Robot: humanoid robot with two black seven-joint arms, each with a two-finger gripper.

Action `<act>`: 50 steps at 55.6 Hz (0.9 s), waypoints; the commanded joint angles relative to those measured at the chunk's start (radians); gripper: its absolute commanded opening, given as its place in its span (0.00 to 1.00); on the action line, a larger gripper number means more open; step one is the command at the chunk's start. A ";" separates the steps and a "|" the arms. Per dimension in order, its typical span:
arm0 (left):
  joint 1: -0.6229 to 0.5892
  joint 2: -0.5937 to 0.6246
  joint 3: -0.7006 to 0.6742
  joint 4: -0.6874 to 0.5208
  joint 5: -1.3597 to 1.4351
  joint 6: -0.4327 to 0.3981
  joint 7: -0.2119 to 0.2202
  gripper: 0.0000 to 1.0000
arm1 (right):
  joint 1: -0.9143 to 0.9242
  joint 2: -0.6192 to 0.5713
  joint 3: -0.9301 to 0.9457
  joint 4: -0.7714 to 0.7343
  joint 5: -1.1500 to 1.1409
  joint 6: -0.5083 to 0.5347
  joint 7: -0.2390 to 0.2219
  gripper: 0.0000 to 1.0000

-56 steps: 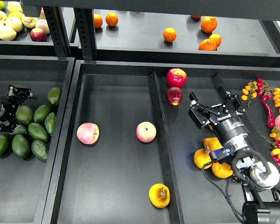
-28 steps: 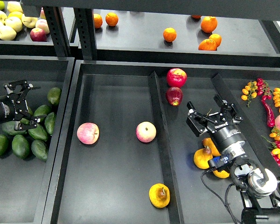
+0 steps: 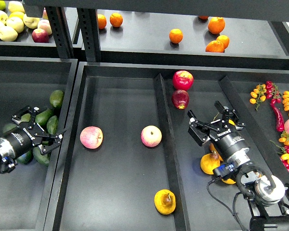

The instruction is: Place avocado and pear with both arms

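The pear (image 3: 164, 201), orange-yellow with a dark brown hollow, lies at the front of the middle tray, next to the divider. Several dark green avocados (image 3: 56, 98) lie piled in the left tray; I cannot tell which one is the task's avocado. My left gripper (image 3: 46, 123) is open and empty. It hangs over the right side of the avocado pile and hides some of them. My right gripper (image 3: 211, 124) is open and empty over the right tray, just above a few cleaner yellow pears (image 3: 209, 163).
Two pink apples (image 3: 91, 137) (image 3: 151, 135) lie in the middle tray (image 3: 115, 192). Two red apples (image 3: 182, 80) lie behind the right gripper. A raised divider (image 3: 164, 130) separates the trays. Chillies and cherry tomatoes (image 3: 279, 103) lie far right. Oranges (image 3: 176, 35) sit on the back shelf.
My left gripper has swung right and toward the front, over the avocado pile. My right gripper has shifted left and slightly toward the front. No fruit has moved.
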 commanded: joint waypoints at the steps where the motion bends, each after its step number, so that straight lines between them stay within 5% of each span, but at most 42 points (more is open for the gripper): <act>1: 0.039 -0.069 -0.071 -0.058 -0.007 0.000 0.000 0.99 | 0.006 -0.048 -0.018 0.000 0.001 0.000 -0.028 1.00; 13: 0.109 -0.194 -0.140 -0.119 -0.010 0.000 0.000 0.99 | 0.011 -0.146 -0.084 0.000 0.022 0.000 -0.091 1.00; 50: 0.244 -0.234 -0.165 -0.191 -0.045 0.000 0.000 0.99 | 0.199 -0.448 -0.590 0.001 0.022 0.104 -0.091 1.00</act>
